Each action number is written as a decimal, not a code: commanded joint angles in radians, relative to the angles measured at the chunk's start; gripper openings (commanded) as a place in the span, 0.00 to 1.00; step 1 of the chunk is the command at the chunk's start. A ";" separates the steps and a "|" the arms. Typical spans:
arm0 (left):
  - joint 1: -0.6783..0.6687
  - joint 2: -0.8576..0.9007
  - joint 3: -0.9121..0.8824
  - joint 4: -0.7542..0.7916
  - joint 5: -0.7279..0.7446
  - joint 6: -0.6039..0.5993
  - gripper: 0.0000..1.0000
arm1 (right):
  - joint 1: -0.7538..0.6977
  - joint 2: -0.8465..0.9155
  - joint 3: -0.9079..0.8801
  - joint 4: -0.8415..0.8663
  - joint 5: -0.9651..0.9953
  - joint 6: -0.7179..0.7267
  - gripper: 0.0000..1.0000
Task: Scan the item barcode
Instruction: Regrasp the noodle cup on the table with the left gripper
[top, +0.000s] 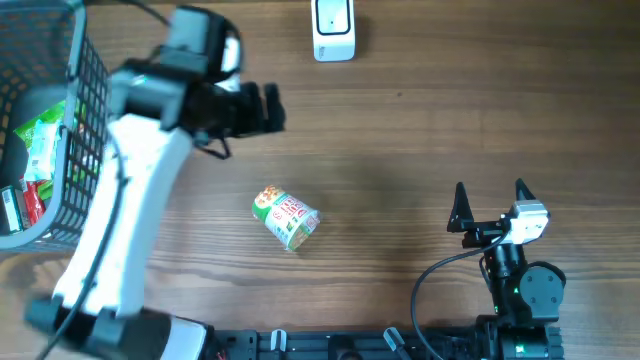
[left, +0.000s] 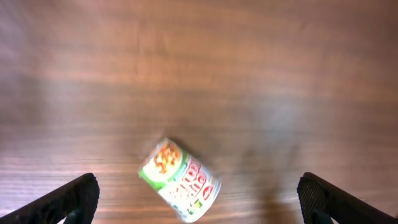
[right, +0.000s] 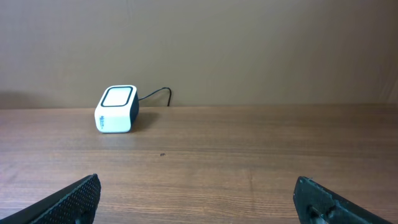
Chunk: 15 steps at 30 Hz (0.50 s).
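The small noodle cup (top: 287, 217) lies on its side on the wooden table (top: 420, 130), near the middle, and nothing touches it. The left gripper (top: 272, 108) hangs over the table, on the far left side of the cup and apart from it. Its two black fingers (left: 74, 199) are spread wide and they hold nothing. The right gripper (top: 489, 195) is at the near right side, well apart from the cup, also spread wide and empty. The white barcode scanner (top: 333, 30) stands at the far edge of the table. A dark wire basket (top: 88, 90) with some packets inside is at the left edge.
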 joint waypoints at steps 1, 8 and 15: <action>-0.065 0.068 -0.057 -0.023 -0.023 -0.019 0.92 | -0.003 -0.006 -0.001 0.003 0.002 -0.012 1.00; -0.098 0.141 -0.179 -0.085 -0.074 -0.019 0.04 | -0.003 -0.006 -0.001 0.003 0.002 -0.012 1.00; -0.111 0.145 -0.284 -0.185 -0.005 -0.016 0.04 | -0.003 -0.006 -0.001 0.003 0.002 -0.012 1.00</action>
